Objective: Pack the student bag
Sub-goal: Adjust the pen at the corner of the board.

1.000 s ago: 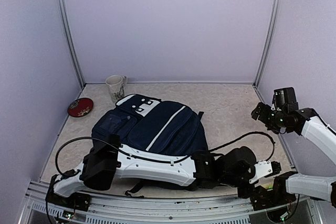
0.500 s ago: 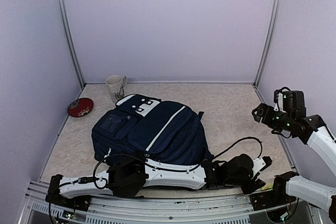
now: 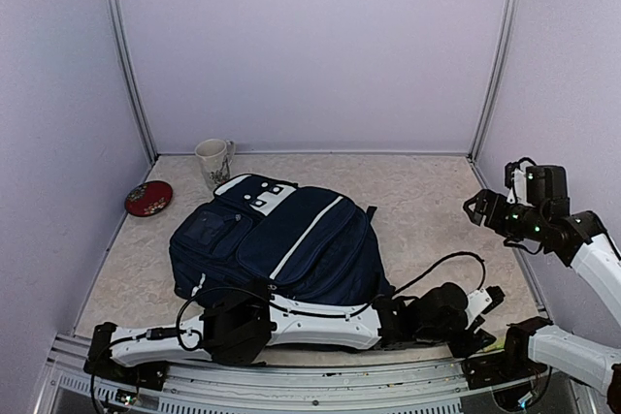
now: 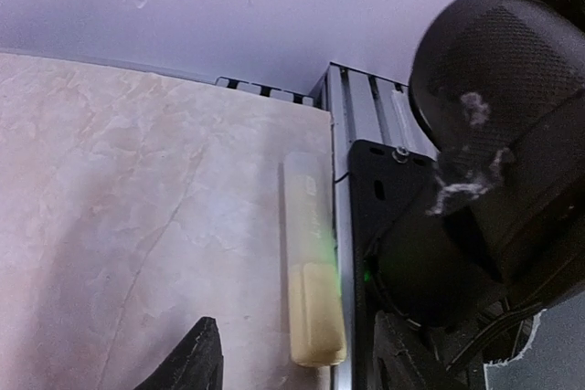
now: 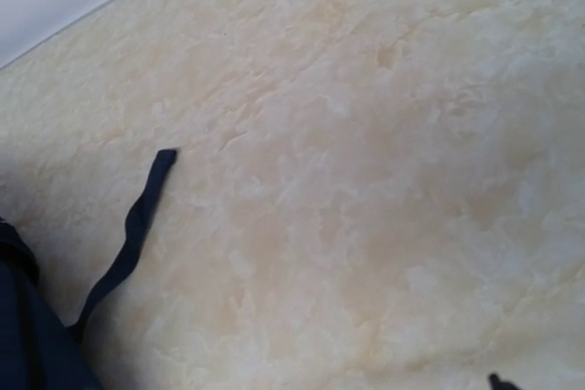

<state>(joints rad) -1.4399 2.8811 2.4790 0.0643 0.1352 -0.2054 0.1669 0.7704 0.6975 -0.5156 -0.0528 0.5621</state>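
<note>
Red dish and mug at 10–11 o'clock, likely cargo. Backpack centre of worktop, flat, front up: navy, white stripe, white patch at its 11 o'clock end, no opening showing. Left arm stretched low to 5 o'clock, jaws spread astride a pale bar at the edge, lined up for pickup, nothing gripped. Right arm at 3 o'clock, jaws spread, empty, out of the way.

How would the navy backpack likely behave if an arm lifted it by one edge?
The student bag is soft fabric lying flat, so it would probably sag and fold rather than lift stiffly. Its loose strap would likely trail.
</note>
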